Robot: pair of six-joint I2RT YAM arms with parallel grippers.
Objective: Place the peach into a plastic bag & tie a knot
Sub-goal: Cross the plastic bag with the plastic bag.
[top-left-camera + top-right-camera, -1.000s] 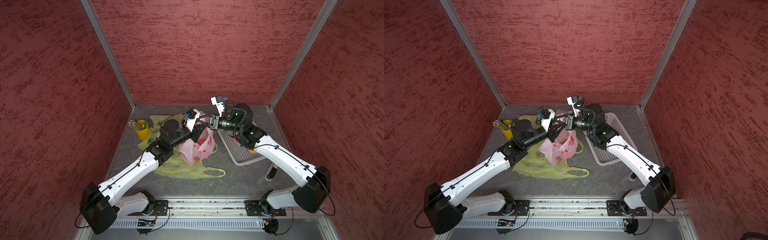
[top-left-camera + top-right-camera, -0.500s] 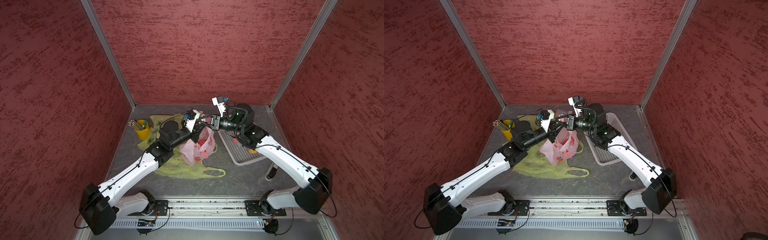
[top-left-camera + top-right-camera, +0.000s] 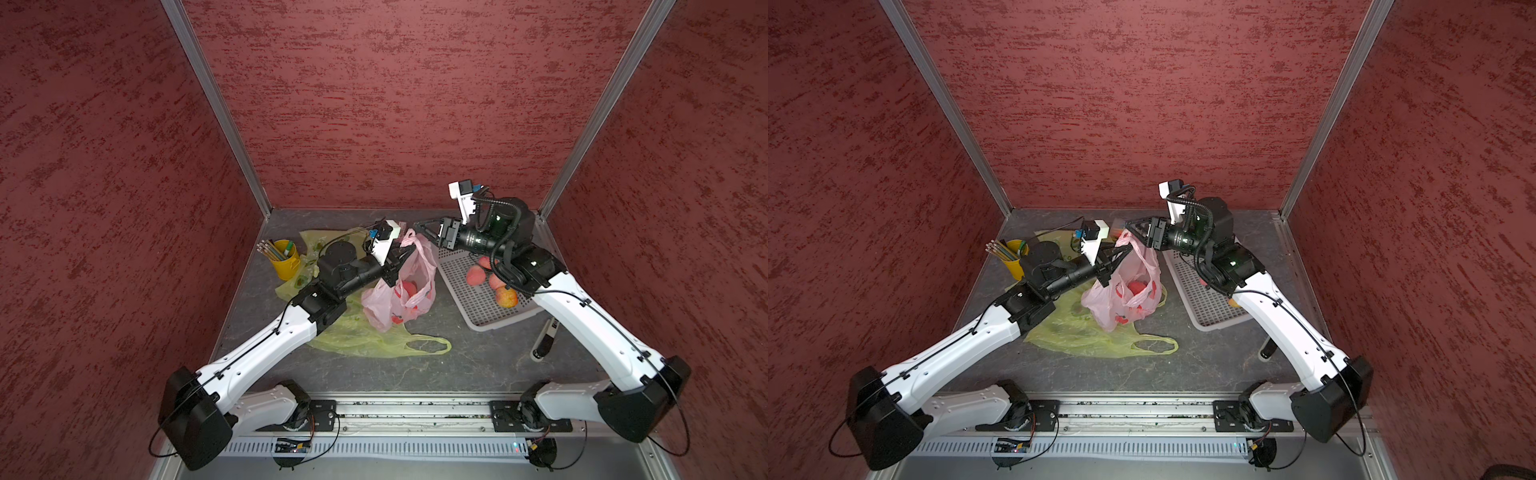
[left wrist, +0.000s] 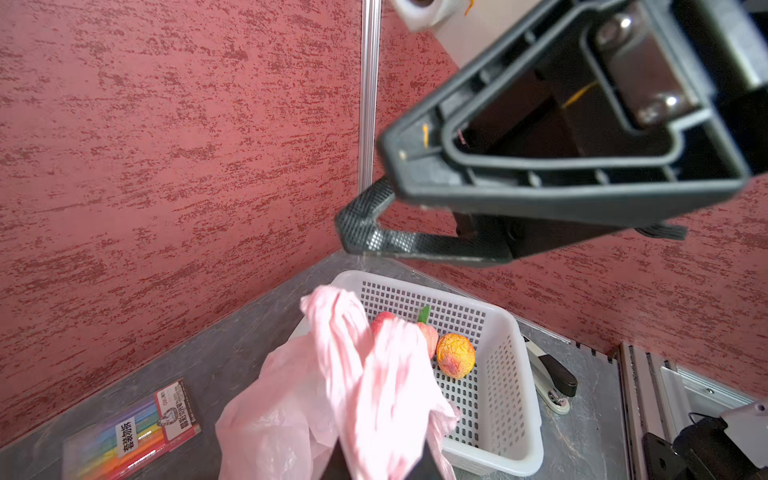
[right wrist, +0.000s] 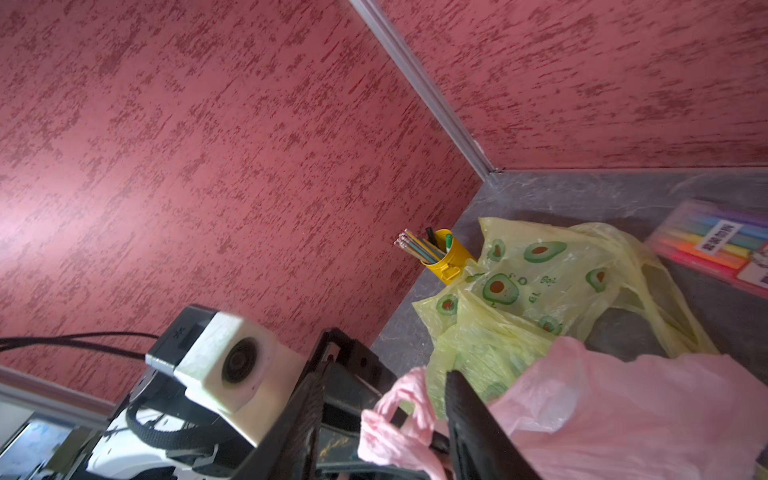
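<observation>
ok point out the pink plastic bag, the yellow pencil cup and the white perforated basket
pink plastic bag (image 3: 380, 305), in a top view, on its pale side
yellow pencil cup (image 3: 286, 266), in a top view, on its outer wall
white perforated basket (image 3: 469, 305), in a top view, on bare mesh floor

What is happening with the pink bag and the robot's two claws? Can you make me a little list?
bag: pink plastic bag, held up by one handle
inside: reddish peach
holder: left gripper, shut on that handle
other claw: right gripper, open, empty, near the bag's top
knot: not tied yet
underneath: yellow-green plastic bag, flat on the table
extras: more peaches in the white perforated plastic basket
</observation>
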